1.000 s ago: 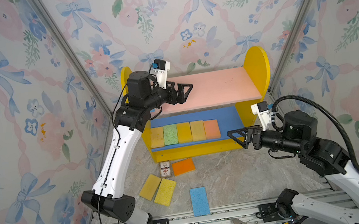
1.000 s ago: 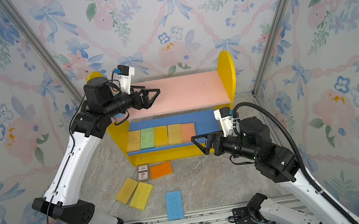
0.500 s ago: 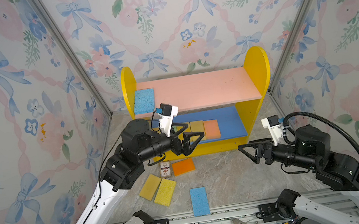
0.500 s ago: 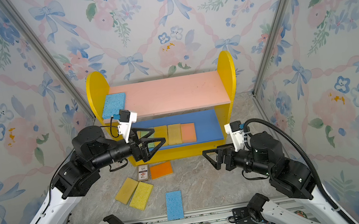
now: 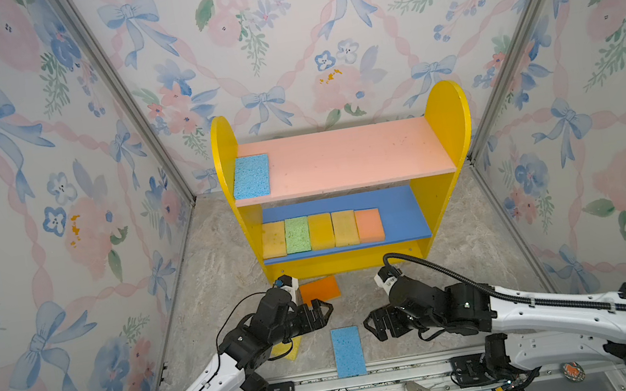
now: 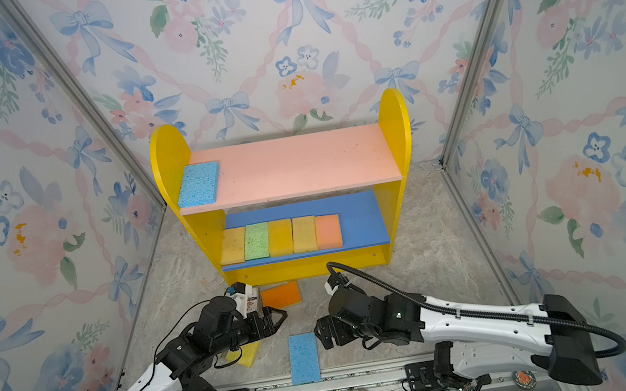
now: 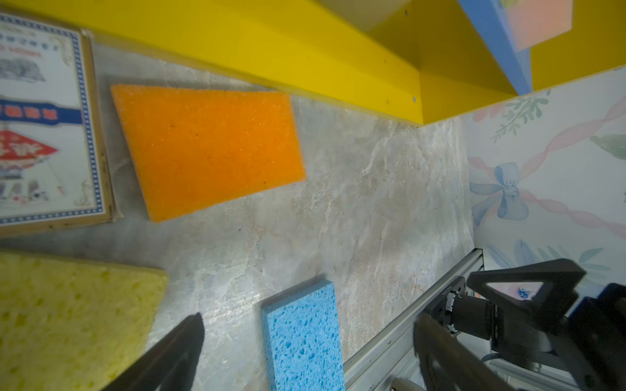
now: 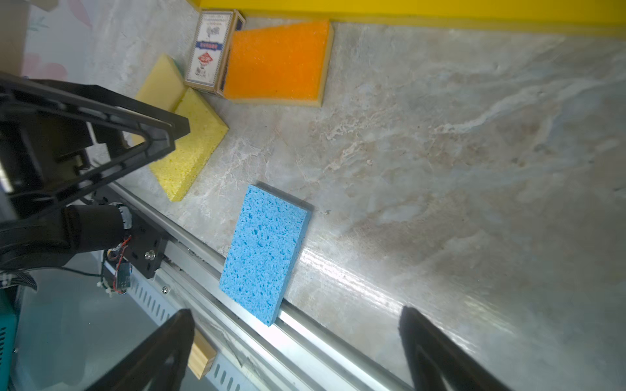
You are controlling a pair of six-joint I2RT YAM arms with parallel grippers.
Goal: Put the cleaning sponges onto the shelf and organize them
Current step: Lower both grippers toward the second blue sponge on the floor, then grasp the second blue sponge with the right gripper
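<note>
1. The left hand (image 5: pixel 322 313) hovered low over the tabletop (image 5: pixel 488 254), jaws spread wide and holding nothing.
2. The right hand (image 5: pixel 369 326) faced it, likewise wide open and empty.
3. A loose blue sponge (image 5: pixel 348 351) lay flat between the two hands, nearer the right one and touching neither, its near end on the front rail (image 5: pixel 392 369).
4. An orange sponge (image 5: pixel 320 289) lay just beyond the left hand, beside a card box (image 8: pixel 210 52); a yellow sponge (image 8: pixel 191 145) lay partly under the left arm.
5. On the shelf (image 5: pixel 447 117), a shelved blue sponge (image 5: pixel 251 176) sat at the pink board's left end, and a row of five sponges (image 5: pixel 321 232) lined the blue board.
</note>
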